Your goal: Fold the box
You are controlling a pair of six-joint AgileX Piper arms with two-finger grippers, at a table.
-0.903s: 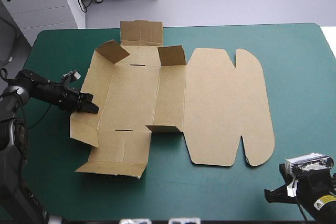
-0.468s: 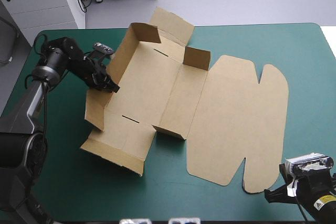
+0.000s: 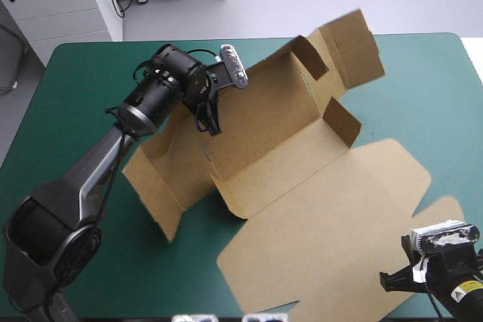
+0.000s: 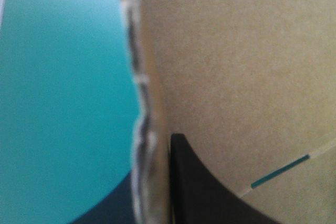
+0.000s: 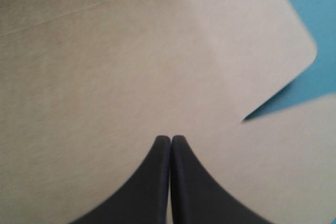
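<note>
The brown box is a cut sheet lying at an angle across the table, its base and side walls partly raised and its lid flat toward the front right. My left gripper is shut on a raised long wall near the box's middle and holds that side up off the cover. In the left wrist view the board's edge runs between my fingers. My right gripper sits low at the table's front right corner, by the lid's rounded edge. In the right wrist view it is shut with nothing in it, and the lid is spread beneath.
An end flap of the box reaches over the table's far edge. The teal-green cover shows bare along the left side and at the far right.
My left gripper has swung toward the far middle with the box wall in it. The sheet has turned and its lid has slid toward the front right corner. The right arm has stayed put.
</note>
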